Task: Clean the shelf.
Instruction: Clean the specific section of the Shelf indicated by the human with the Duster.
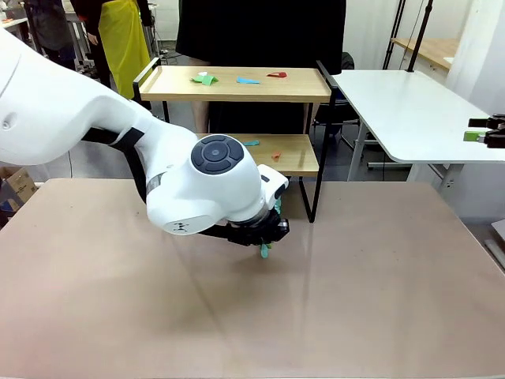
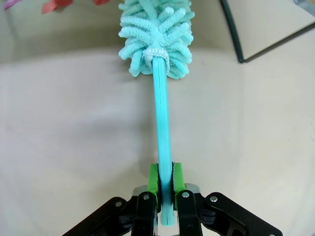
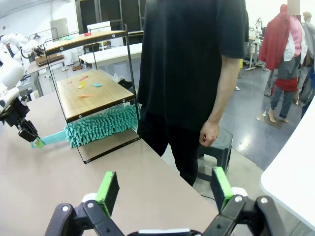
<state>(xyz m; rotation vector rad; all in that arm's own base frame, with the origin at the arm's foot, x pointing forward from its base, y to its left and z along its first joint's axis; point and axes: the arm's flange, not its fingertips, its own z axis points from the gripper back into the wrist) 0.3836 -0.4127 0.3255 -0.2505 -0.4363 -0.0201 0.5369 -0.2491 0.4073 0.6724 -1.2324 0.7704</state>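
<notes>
Left wrist view: left gripper [image 2: 166, 173] clamped tight on the handle of one teal duster [image 2: 162, 113]. Right gripper [image 3: 165, 183] jaws wide apart, holding nothing. One two-tier shelf [image 1: 237, 95] stands at the table's far edge, with three paper scraps [image 1: 247, 80] on its top board and at least two on the lower.

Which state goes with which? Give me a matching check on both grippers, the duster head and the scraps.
Things:
1 left gripper
2 right gripper
3 duster head
4 scraps

States:
a open, empty
b on the shelf
c shut on the handle
d under the lower board

Pairs: 1-c, 2-a, 3-d, 4-b.
</notes>
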